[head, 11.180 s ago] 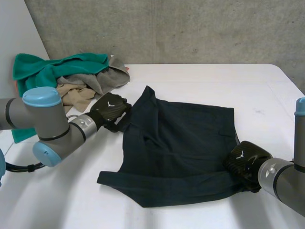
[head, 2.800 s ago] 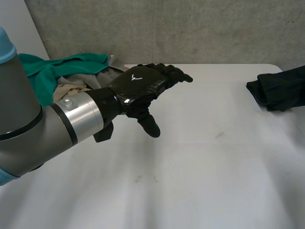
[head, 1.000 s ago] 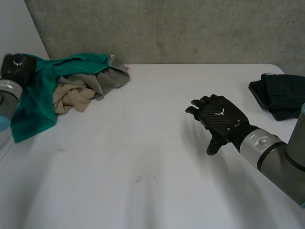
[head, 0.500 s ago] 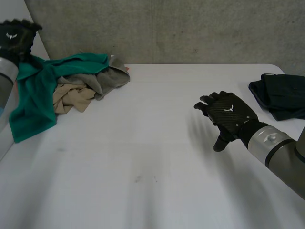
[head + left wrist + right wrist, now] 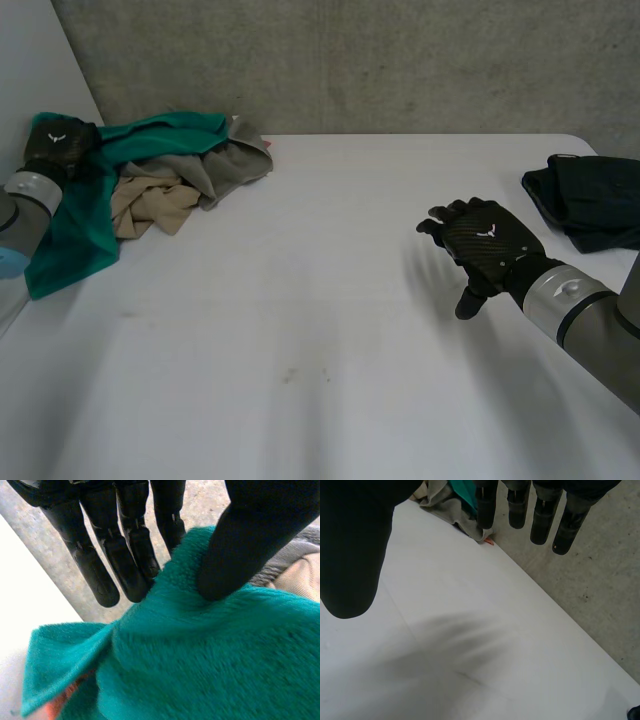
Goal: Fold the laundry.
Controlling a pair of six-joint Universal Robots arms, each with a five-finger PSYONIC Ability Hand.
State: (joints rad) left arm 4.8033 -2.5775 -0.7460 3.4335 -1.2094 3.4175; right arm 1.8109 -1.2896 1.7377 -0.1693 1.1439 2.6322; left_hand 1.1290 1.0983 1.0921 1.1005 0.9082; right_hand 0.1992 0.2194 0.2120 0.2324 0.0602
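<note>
- The left hand is resting at the upper left of the frame, its fingers and thumb pinching the green towel at its edge.
- The towel is lying beside a grey cloth and a tan cloth.
- The right hand is hanging over the white surface at the right, fingers straight and spread wide.
- A folded dark cloth is lying at the right edge.

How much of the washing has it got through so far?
One piece looks done: the dark garment lies folded at the right side of the table. In hand: the left hand pinches the green towel; the right hand hovers open, empty. Left: that towel, plus the grey cloth, the beige cloth and an orange one.
</note>
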